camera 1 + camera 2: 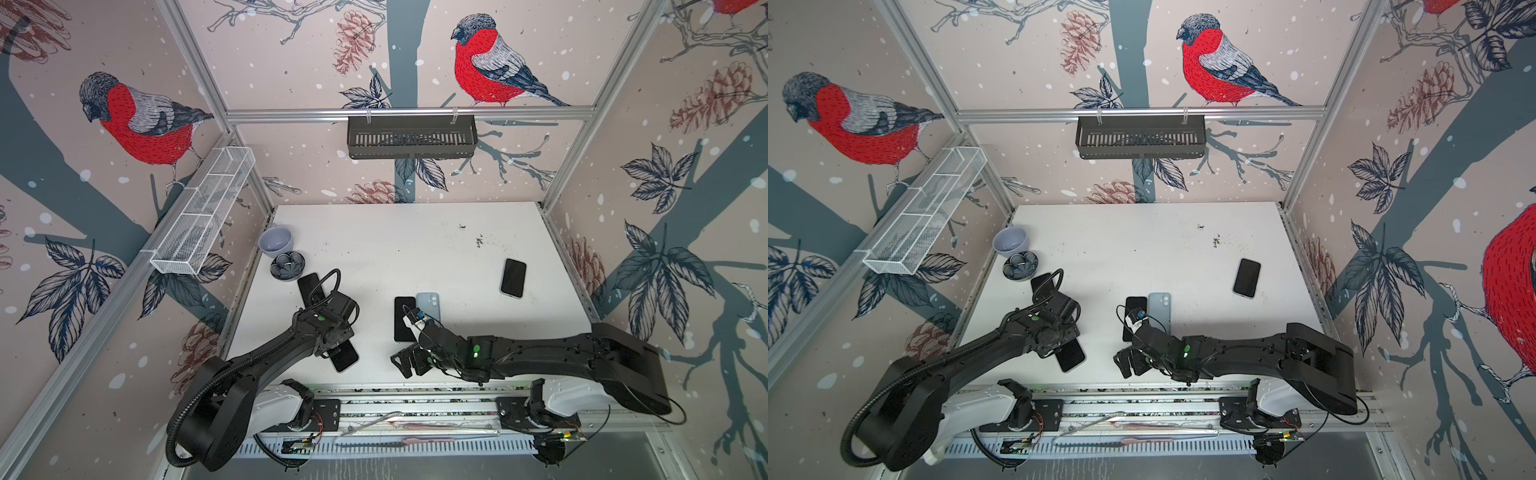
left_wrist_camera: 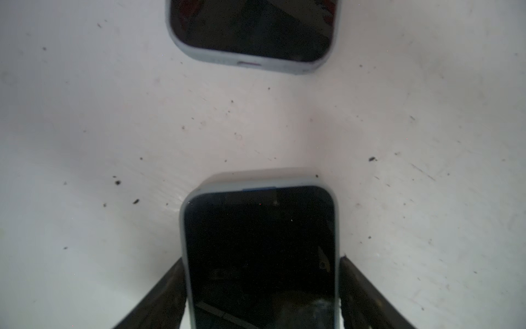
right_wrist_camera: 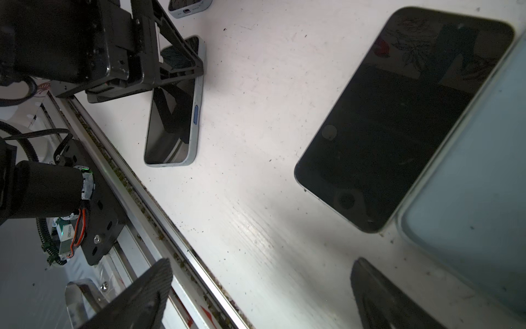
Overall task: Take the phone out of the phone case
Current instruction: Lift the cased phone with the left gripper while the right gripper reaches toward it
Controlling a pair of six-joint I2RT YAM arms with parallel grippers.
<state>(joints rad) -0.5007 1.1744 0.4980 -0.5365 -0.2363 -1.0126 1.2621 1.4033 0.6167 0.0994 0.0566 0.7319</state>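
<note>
A phone in a grey-blue phone case [image 2: 260, 256] lies screen up near the table's front left, also showing in both top views [image 1: 345, 359] [image 1: 1072, 358] and the right wrist view [image 3: 170, 134]. My left gripper [image 2: 262, 258] straddles it from above, a finger pressed against each long side of the case. Over the table's front edge, my right gripper [image 3: 259, 296] [image 1: 409, 361] stands open with nothing in it. At the table's middle a bare black phone [image 1: 404, 318] [image 3: 398, 122] lies beside an empty pale blue case [image 1: 428, 305] [image 3: 469, 199].
Another cased phone [image 1: 309, 286] [image 2: 253, 34] lies just beyond the left gripper; a third [image 1: 513, 277] lies at the right. Two bowls [image 1: 276, 240] [image 1: 287, 266] stand at the back left. A white wire basket [image 1: 203, 212] and a black basket [image 1: 411, 137] hang on the walls.
</note>
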